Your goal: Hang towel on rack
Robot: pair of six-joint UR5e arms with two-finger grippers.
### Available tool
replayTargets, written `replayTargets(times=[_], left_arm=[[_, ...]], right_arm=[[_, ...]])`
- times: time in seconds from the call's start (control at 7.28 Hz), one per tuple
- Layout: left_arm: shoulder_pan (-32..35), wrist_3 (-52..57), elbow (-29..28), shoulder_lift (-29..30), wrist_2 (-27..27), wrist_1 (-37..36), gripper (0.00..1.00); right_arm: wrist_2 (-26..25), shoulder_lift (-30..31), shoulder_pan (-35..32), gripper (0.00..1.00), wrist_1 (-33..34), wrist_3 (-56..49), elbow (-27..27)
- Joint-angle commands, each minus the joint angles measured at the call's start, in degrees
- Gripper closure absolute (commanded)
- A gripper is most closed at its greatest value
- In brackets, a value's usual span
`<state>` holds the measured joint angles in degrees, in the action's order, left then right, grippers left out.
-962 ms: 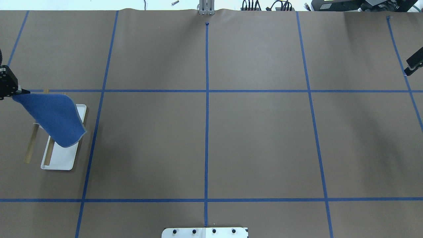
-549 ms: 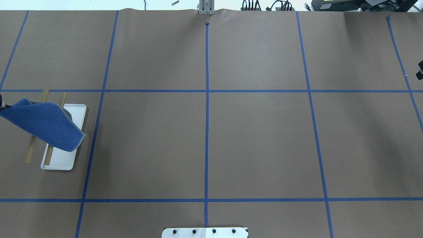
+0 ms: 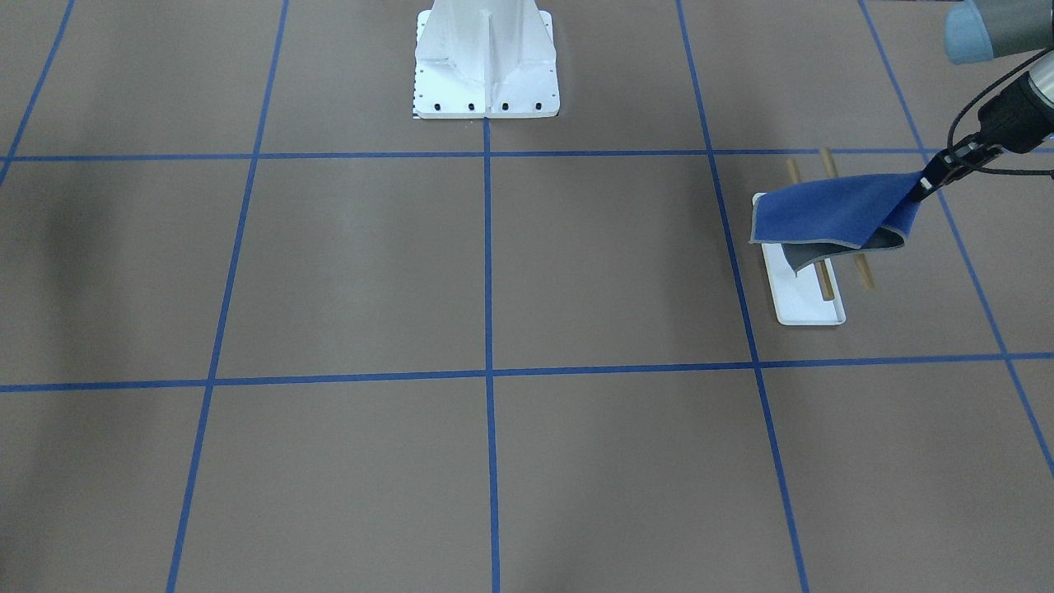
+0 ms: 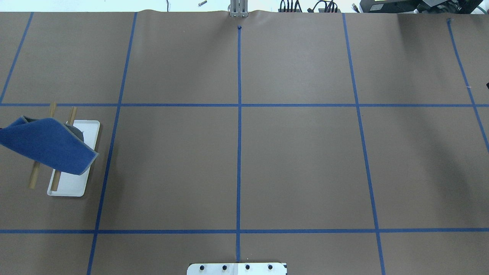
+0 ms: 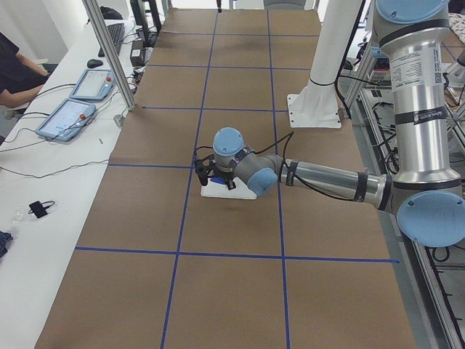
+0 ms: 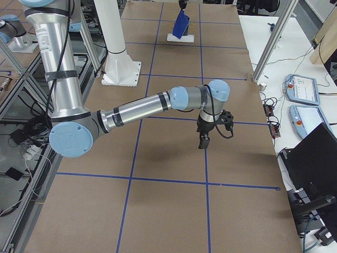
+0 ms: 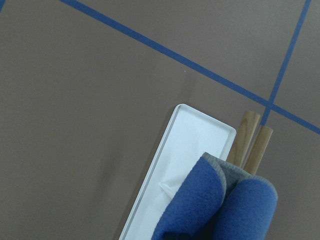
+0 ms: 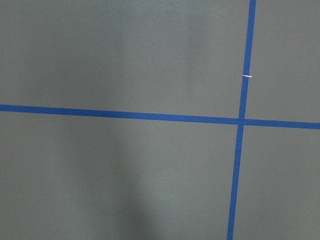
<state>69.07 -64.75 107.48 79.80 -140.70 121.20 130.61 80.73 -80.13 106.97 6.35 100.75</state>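
The blue towel (image 3: 832, 216) is spread across both wooden rods of the rack (image 3: 826, 167), its grey underside folded under over the white tray base (image 3: 805, 303). I cannot tell whether it rests on the rods. My left gripper (image 3: 925, 184) is shut on the towel's corner just beyond the outer rod. In the overhead view the towel (image 4: 47, 143) covers the middle of the rack (image 4: 72, 185), and the left gripper is off the left edge. The left wrist view shows the towel (image 7: 220, 205), tray (image 7: 187, 150) and rod ends (image 7: 245, 135). My right gripper (image 6: 202, 142) hangs above bare table far away; it is open and empty.
The large white bolted pedestal (image 3: 486, 62) stands at the robot's side of the table. Blue tape lines (image 4: 239, 133) divide the brown table. Tablets and cables (image 5: 69, 116) lie on the side bench.
The left gripper has moved left out of the overhead view, pulling the towel lower and across the rods. The right gripper has drawn off the right edge.
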Motion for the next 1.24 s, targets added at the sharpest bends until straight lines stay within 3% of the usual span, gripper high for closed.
replayTargets(times=[0.0, 0.14, 0.27, 0.55, 0.82, 1.1], left_arm=[[-0.08, 3.46, -1.48, -0.26, 3.74, 0.0, 0.42], [-0.08, 7.93, -2.79, -0.26, 4.11, 0.17, 0.06], [0.01, 8.49, -3.41, -0.26, 4.46, 0.26, 0.02], [-0.08, 10.85, -4.29, -0.26, 11.9, 0.26, 0.02], [2.45, 17.95, -4.2, 0.26, 13.17, -0.26, 0.02], [6.66, 35.29, -3.86, 1.31, 13.87, -9.43, 0.02]], right_arm=[[-0.09, -0.05, -0.2, 0.0, 0.0, -0.37, -0.46], [-0.09, -0.05, -0.64, 0.0, 0.08, -0.29, -0.38], [-0.09, 0.13, -0.91, 0.0, 0.08, -0.29, -0.38], [0.26, 0.22, -1.52, 0.0, 0.0, -0.64, 0.15], [0.0, 2.23, -1.52, 0.0, 0.0, -0.81, -0.28], [0.26, 3.98, -3.1, 0.0, 0.0, -0.9, -0.64]])
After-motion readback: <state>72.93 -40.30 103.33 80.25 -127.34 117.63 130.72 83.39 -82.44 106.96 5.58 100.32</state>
